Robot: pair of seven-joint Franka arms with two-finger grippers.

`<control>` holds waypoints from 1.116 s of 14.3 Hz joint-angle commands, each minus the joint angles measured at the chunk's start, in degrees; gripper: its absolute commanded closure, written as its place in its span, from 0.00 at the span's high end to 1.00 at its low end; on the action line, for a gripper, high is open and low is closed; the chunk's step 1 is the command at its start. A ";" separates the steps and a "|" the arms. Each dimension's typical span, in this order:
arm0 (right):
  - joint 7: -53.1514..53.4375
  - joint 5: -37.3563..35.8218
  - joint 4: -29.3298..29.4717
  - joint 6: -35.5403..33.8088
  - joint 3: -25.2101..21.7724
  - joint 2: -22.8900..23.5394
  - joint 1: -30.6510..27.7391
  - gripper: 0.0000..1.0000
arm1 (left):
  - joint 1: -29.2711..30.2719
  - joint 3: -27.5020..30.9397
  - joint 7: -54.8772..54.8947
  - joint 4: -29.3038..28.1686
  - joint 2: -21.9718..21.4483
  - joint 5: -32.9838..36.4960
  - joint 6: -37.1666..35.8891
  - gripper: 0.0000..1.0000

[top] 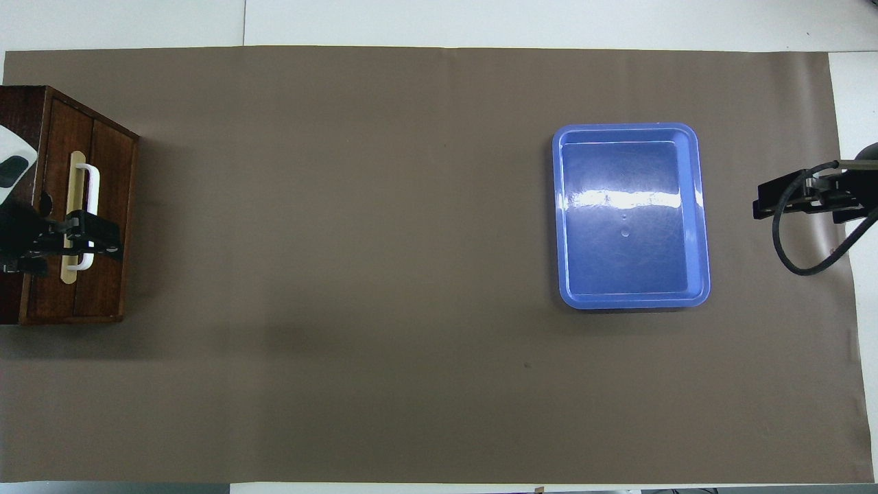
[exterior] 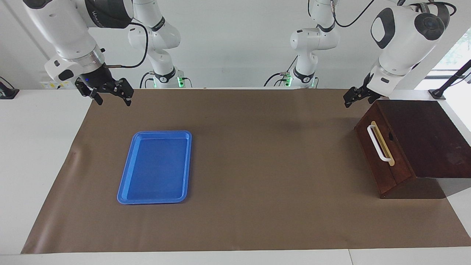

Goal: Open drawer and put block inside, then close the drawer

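Note:
The drawer (exterior: 372, 156) is shut in its dark wooden box (exterior: 427, 136) at the left arm's end of the table. Its white bar handle (exterior: 379, 143) lies on a tan strip. From above, the drawer front (top: 106, 178) and handle (top: 90, 195) show too. My left gripper (exterior: 352, 97) hangs open in the air above the box's corner nearest the robots and touches nothing. In the overhead view the left gripper (top: 103, 240) covers part of the handle's middle. My right gripper (exterior: 111, 96) waits open and empty over the mat's edge at the right arm's end. The block is out of view.
An empty blue tray (exterior: 156, 167) lies on the brown mat (exterior: 265, 176) toward the right arm's end; it also shows from above as the blue tray (top: 631, 219). White tabletop borders the mat.

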 commanded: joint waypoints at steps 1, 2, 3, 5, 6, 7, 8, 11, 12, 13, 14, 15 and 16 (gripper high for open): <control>-1.14 -0.36 0.08 -0.44 0.35 0.08 -0.51 1.00 | -1.43 0.70 1.63 6.25 2.42 -0.24 -2.13 1.00; -1.14 -0.36 0.08 -0.44 0.35 0.08 -0.51 1.00 | -1.53 0.62 1.72 8.09 2.69 -0.32 -5.28 1.00; -1.14 -0.36 0.08 -0.44 0.35 0.08 -0.51 1.00 | -1.27 0.53 2.07 8.98 2.69 -0.50 -6.96 1.00; -1.14 -0.36 0.08 -0.44 0.35 0.08 -0.51 1.00 | -1.27 0.70 3.81 8.46 2.08 -1.47 -6.11 1.00; -1.14 -0.36 0.08 -0.44 0.35 0.08 -0.51 1.00 | -1.35 0.62 5.74 7.94 1.64 -1.56 -6.54 1.00; -1.14 -0.36 0.08 -0.44 0.35 0.08 -0.51 1.00 | -1.27 0.70 6.72 6.97 0.85 -1.56 -6.54 1.00; -1.14 -0.36 0.08 -0.44 0.35 0.08 -0.51 1.00 | -1.27 0.79 6.99 5.83 0.50 -1.56 -5.58 1.00; -1.14 -0.45 0.08 -0.44 0.35 0.08 -0.51 1.00 | -1.09 1.41 7.17 6.43 0.67 -1.47 -1.26 1.00; -1.14 -0.36 0.08 -0.44 0.35 0.08 -0.51 1.00 | -1.09 1.49 7.17 6.26 0.58 -1.47 -1.27 1.00; -1.14 -0.36 0.08 -0.44 0.35 0.08 -0.51 1.00 | -1.09 1.50 7.17 6.00 0.58 -1.47 -0.66 1.00; -1.14 -0.36 0.08 -0.44 0.35 0.08 -0.51 1.00 | -1.09 1.50 7.26 5.82 0.49 -1.47 -0.65 1.00; -1.14 -0.36 0.08 -0.44 0.27 0.08 -0.51 1.00 | -1.18 1.58 7.17 5.91 0.58 -1.56 -0.56 1.00; -1.14 -0.36 0.08 -0.44 0.35 0.08 -0.51 1.00 | -1.35 1.67 7.08 5.91 0.58 -1.56 -0.39 1.00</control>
